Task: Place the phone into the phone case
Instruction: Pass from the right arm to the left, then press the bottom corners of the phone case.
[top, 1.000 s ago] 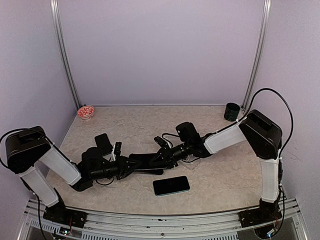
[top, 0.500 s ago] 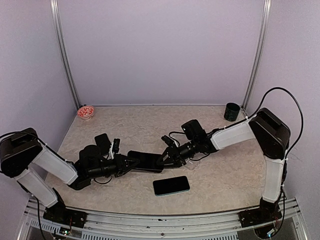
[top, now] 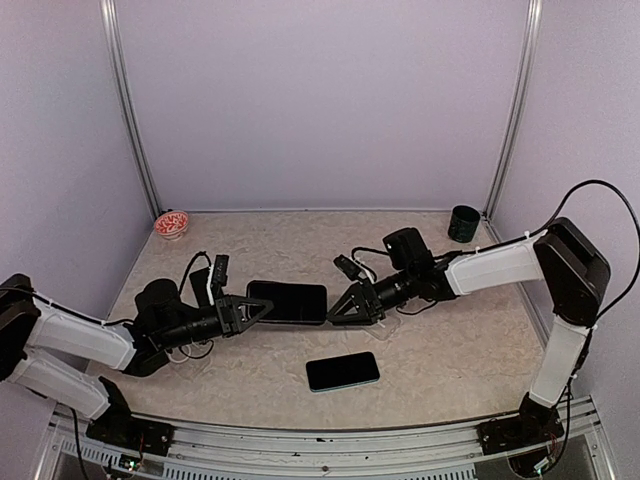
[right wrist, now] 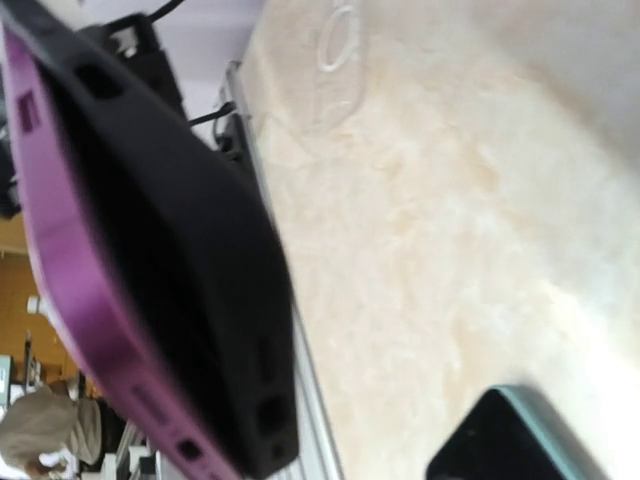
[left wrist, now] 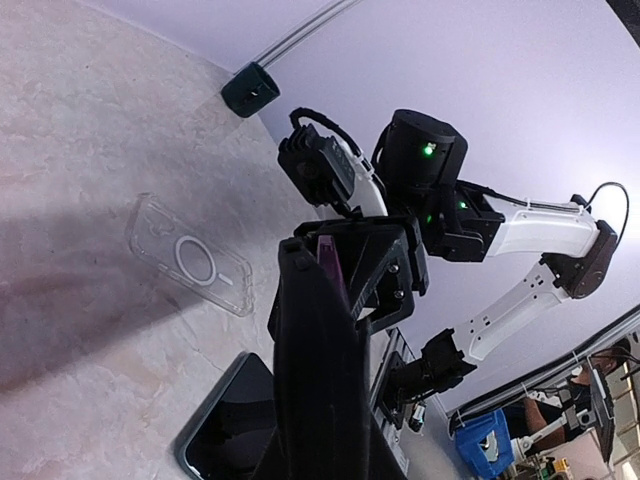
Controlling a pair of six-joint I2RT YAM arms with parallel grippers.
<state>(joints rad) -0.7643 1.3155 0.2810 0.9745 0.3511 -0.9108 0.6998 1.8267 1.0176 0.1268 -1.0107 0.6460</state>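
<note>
Lying flat near the front edge of the marbled desk point(top: 450, 360), a glossy teal-rimmed phone point(top: 342, 371) has open surface all around. Beyond it, the left gripper point(top: 255, 308) clamps one end of a matte black slab point(top: 288, 302) with a purple rim and rounded corners. Farther back lies a clear case point(left wrist: 190, 267) bearing a ring, and a dark cup point(top: 463, 223) stands at the back corner.

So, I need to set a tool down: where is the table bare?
Widest free patch: the back of the table between red bowl and dark cup. Another at front right, between teal phone and right arm's base. The middle is crowded: left end effector holds the cased phone, right end effector and clear case nearby.
</note>
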